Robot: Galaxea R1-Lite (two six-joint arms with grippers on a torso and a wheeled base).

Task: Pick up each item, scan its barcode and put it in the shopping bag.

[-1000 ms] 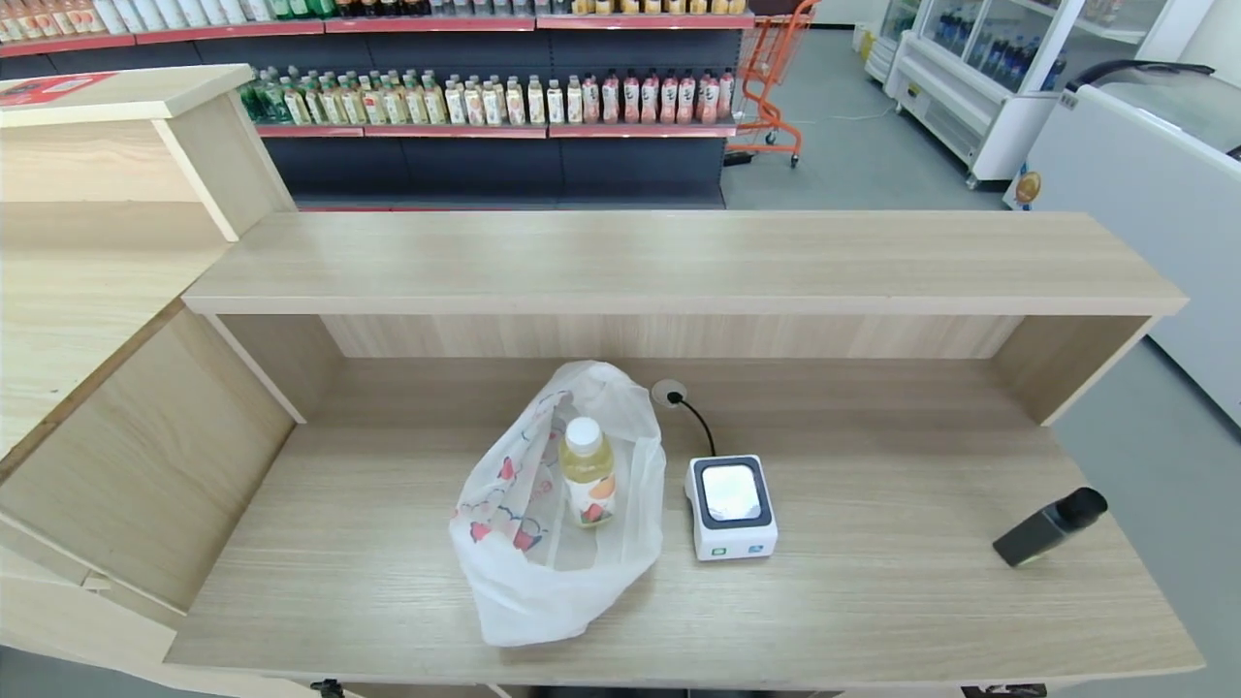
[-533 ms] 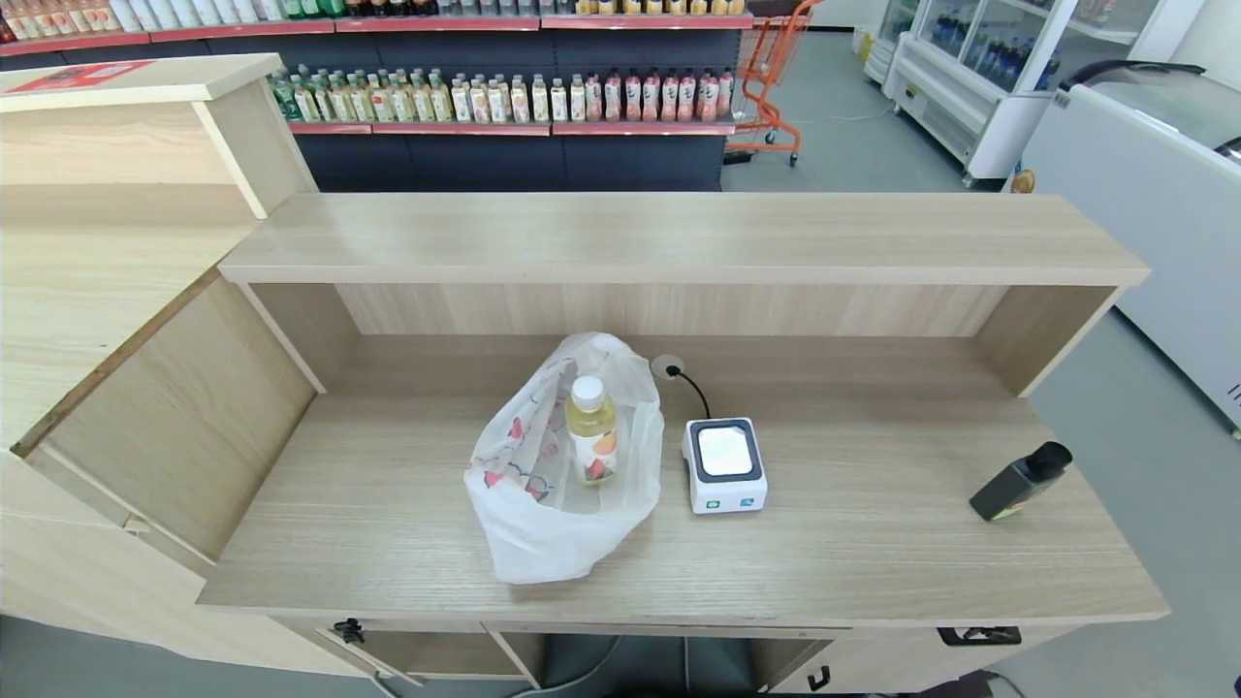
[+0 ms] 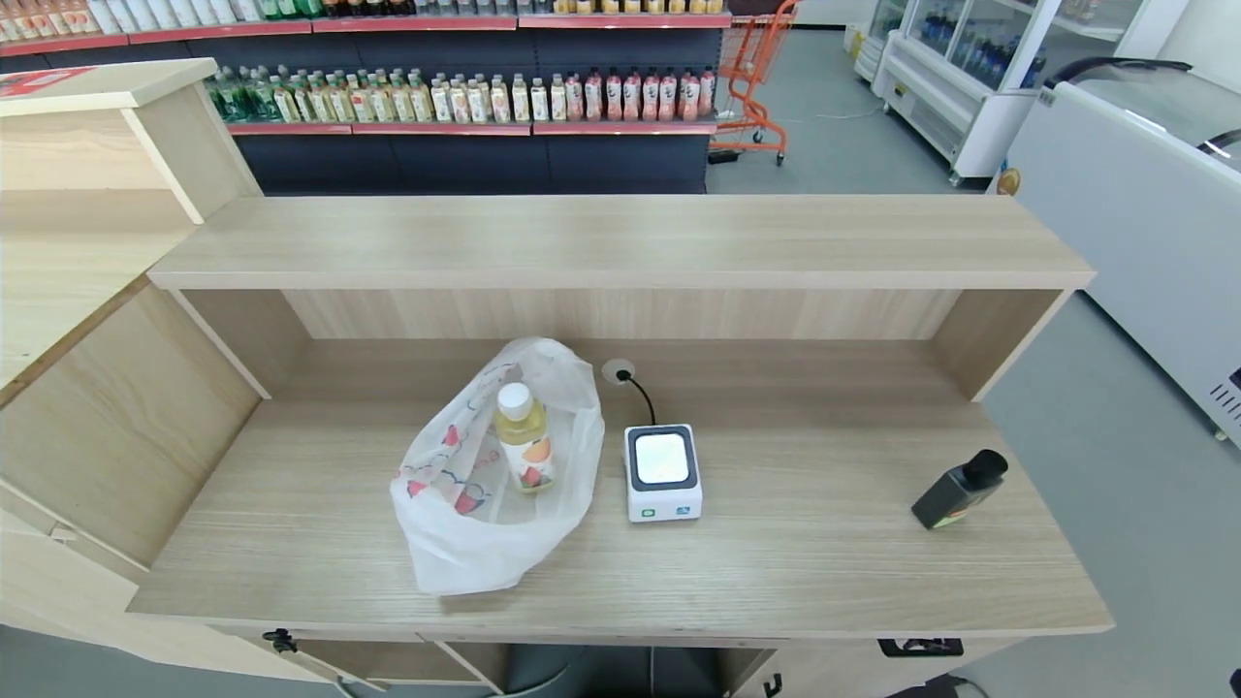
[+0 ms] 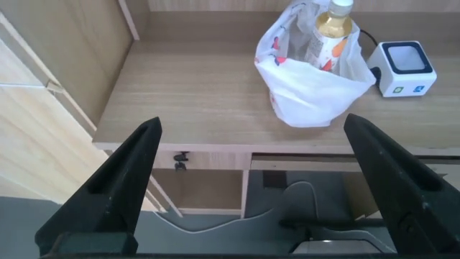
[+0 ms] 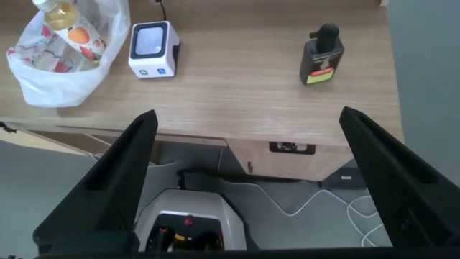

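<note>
Head view is shifting as a whole: camera moving, items not moving on counter (image 3: 824,572). Bottle (image 3: 524,438) is standing in bag (image 3: 465,543), centre-left; scanner (image 3: 663,472) just beside. Dark bottle (image 3: 958,490) is waiting untouched at right, likely next pick. Left gripper (image 4: 253,122) and right gripper (image 5: 248,114) are hanging spread apart, holding nothing.

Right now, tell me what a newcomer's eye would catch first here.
The white bag stands out left of centre on the counter, with a juice bottle standing inside it. Just right of the bag sits the white scanner. A dark pump bottle sits alone near the counter's right end.
</note>
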